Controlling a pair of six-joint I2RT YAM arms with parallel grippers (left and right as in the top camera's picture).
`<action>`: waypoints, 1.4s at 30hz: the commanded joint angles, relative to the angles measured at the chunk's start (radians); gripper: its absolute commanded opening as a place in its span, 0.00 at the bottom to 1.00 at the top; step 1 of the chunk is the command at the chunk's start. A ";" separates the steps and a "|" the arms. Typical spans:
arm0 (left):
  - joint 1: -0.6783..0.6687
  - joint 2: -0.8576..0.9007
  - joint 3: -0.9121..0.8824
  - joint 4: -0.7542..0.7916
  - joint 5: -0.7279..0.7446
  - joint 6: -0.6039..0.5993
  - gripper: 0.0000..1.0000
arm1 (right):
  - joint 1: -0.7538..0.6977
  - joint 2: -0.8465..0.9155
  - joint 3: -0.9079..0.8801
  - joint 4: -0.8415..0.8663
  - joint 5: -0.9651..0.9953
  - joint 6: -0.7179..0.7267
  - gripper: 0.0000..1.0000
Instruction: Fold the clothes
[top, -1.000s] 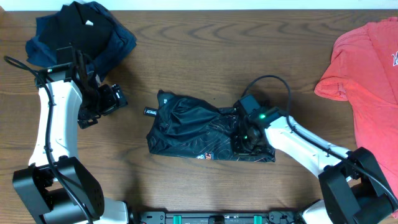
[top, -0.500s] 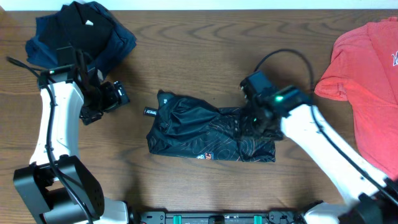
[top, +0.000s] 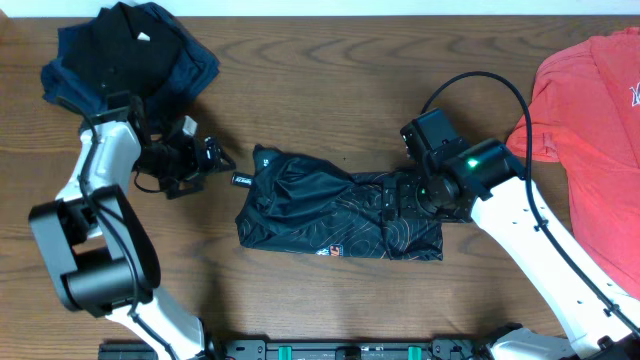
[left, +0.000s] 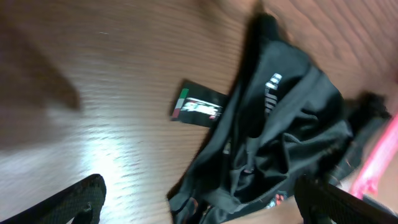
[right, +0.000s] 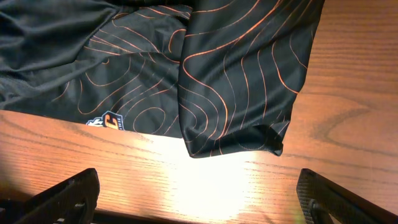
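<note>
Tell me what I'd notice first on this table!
A crumpled, shiny black jersey with orange squiggly lines lies in the middle of the table. A coral-red T-shirt is spread at the right edge. A dark clothes pile sits at the top left.

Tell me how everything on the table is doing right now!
Jersey: crumpled in a bunched strip, not neatly folded.
Tag: lying flat on the wood, sticking out from the jersey's left end.
Left gripper: open, empty, beside the jersey's left end.
Right gripper: open, empty, over the jersey's right end.
Red T-shirt: spread out, partly out of view.
Dark clothes: heaped in a pile.
</note>
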 joint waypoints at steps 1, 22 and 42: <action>0.000 0.033 -0.010 -0.005 0.124 0.094 0.98 | -0.002 -0.004 0.001 0.005 0.017 -0.019 0.99; -0.082 0.184 -0.028 0.019 0.123 0.130 0.98 | -0.002 -0.004 0.001 0.010 0.017 -0.019 0.99; -0.333 0.186 -0.097 0.172 0.079 0.061 0.32 | -0.002 -0.004 0.001 -0.001 0.017 -0.019 0.99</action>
